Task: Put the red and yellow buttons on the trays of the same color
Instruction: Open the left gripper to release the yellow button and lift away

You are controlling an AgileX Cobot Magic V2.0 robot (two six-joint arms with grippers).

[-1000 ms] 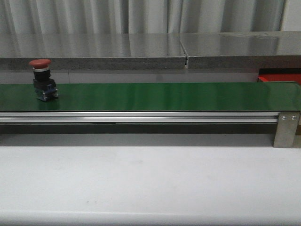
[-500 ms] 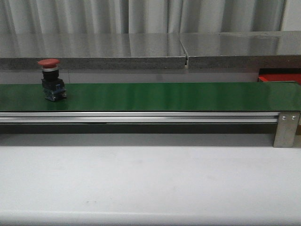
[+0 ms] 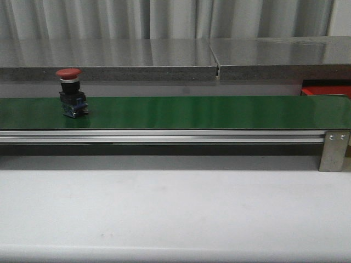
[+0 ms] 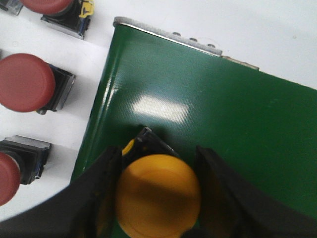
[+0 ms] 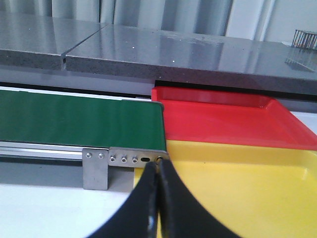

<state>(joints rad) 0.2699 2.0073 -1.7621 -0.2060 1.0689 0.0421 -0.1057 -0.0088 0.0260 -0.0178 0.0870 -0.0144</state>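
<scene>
A red button point(image 3: 71, 93) stands upright on the green belt point(image 3: 208, 112) near its left end. The left gripper point(image 4: 157, 191) clasps a yellow button point(image 4: 158, 196) over the belt's end. The right gripper point(image 5: 157, 198), fingers pressed together and holding nothing, hovers by the yellow tray point(image 5: 247, 183) beside the red tray point(image 5: 223, 119).

On the belt point(image 3: 192, 112), near its left end: one button point(image 3: 71, 93), upright. Behind the belt, a ledge point(image 3: 164, 57); before it, the worktop point(image 3: 175, 208). Past the belt's right end, two trays side by side: far tray point(image 5: 233, 119) behind, near tray point(image 5: 237, 183) in front. At the belt's other end, another button point(image 4: 158, 196) between left end effector point(image 4: 158, 198) fingers; beside that end, off the belt, three more buttons point(image 4: 25, 82).
</scene>
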